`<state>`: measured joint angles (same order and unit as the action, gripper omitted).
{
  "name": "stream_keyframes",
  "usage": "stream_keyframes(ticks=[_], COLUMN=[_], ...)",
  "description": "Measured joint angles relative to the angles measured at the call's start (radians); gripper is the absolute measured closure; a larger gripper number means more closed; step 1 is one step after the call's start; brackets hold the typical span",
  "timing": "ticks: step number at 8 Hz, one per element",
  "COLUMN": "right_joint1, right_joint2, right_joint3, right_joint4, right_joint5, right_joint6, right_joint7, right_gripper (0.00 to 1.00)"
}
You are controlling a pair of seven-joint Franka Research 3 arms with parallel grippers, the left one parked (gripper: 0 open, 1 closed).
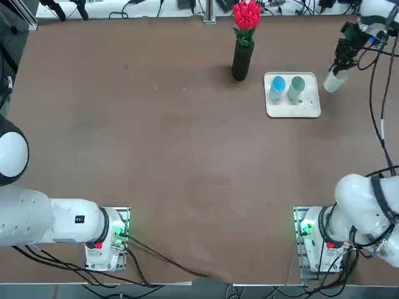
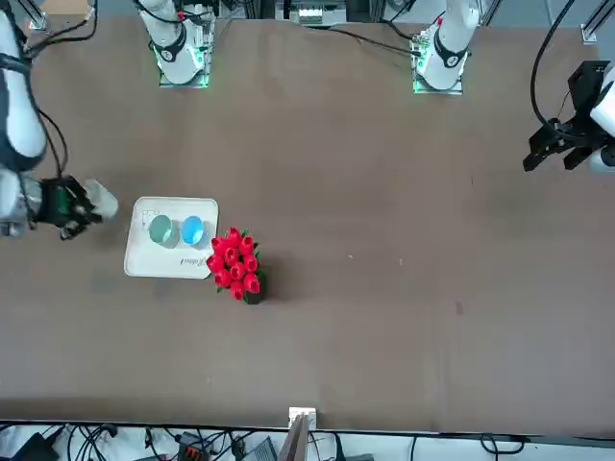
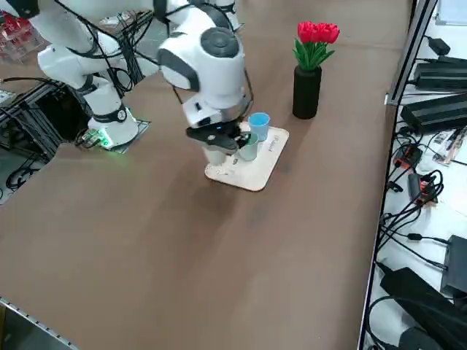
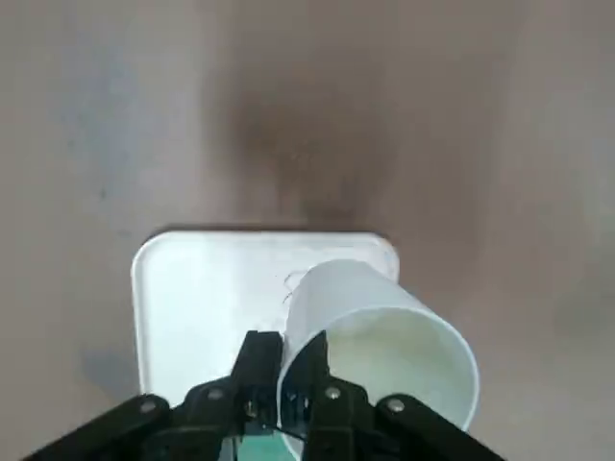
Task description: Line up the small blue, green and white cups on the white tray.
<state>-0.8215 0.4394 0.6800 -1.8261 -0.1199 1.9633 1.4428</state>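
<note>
My right gripper [image 1: 341,67] is shut on the rim of the white cup [image 1: 334,81], holding it raised and tilted just off the right edge of the white tray [image 1: 310,107]. In the wrist view, the fingers [image 4: 258,357] pinch the white cup's [image 4: 384,351] wall above the tray [image 4: 207,288]. The blue cup [image 1: 277,87] and the green cup [image 1: 296,89] stand upright side by side on the tray, blue to the left. From the front, the gripper [image 2: 75,207] and white cup [image 2: 102,202] hang beside the tray [image 2: 154,261]. The right side view shows the gripper [image 3: 221,138] over the tray's [image 3: 252,175] near end.
A tall dark vase [image 1: 242,60] with red flowers stands just left of the tray. It also shows as the vase [image 3: 306,92] beyond the tray in the right side view. Cables run along the table's far edge.
</note>
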Motion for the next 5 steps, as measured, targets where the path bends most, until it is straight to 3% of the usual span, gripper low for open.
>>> stream_keyframes(ticks=[5], right_joint1=[0.044], right_joint2=[0.066], right_joint3=[-0.003], right_joint4=[-0.063], right_joint5=[0.0], right_joint6=[0.171], right_joint7=[0.078], right_gripper=[0.97])
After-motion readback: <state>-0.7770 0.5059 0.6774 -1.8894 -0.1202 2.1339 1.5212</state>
